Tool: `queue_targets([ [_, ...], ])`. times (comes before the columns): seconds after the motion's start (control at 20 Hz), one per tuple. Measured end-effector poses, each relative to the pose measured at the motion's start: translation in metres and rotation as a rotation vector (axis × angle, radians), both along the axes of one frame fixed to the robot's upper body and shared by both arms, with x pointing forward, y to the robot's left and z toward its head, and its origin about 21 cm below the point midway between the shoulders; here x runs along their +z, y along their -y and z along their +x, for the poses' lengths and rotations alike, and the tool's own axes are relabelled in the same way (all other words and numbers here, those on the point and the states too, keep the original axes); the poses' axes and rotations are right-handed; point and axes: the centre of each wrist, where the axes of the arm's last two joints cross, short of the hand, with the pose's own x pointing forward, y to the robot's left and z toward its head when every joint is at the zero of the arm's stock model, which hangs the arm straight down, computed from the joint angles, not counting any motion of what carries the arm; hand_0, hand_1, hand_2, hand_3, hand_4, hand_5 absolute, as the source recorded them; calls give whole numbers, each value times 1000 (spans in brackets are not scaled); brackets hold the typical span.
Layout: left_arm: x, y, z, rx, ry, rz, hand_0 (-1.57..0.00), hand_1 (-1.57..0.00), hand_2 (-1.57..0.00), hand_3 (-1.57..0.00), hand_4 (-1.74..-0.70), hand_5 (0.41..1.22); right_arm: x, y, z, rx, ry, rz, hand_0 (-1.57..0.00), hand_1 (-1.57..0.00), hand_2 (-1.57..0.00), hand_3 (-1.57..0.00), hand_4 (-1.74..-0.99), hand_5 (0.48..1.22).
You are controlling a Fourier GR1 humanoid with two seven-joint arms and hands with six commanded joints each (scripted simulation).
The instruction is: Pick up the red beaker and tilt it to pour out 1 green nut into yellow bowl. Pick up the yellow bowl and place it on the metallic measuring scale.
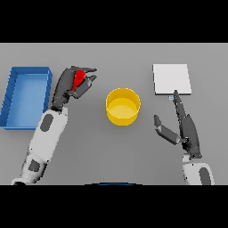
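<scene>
**Beaker in grasp, pour not yet made**

Your left hand (73, 84) is clamped round the red beaker (79, 78), held toward the table's (102, 156) far left, beside the blue bin (13, 95) and well short of the yellow bowl (123, 106) at mid-table. No nut shows in the bowl. Your right hand (185, 129) lies with fingers apart near the right edge, a fingertip at the scale (172, 79), likely waiting to move the bowl.

left hand (73, 84) fingers curled shut, right hand (185, 127) fingers straight
</scene>
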Motion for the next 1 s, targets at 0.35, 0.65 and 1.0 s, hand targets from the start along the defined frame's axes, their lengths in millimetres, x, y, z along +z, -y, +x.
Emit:
queue_targets([
  [0.35, 12, 10, 2, -108, -26, 269, -1564, -1565, -1565, -1565, -1734, 1112, 3, -1, -4, 0, -14, -7, 1, 1, 1, 1, -1248, 711],
  [0.65, 37, 30, 18, -221, 115, 755, -1569, -1569, -1569, -1569, -1739, 1152, 5, -1, -5, 8, -9, 7, 1, 1, 1, 1, -1267, 721],
  [1.0, 50, 60, 34, -385, 218, 1213, -1571, -1571, -1571, -1571, -1613, 1206, 4, 3, -5, -4, 0, 9, 1, 1, 1, 1, -1258, 697],
])
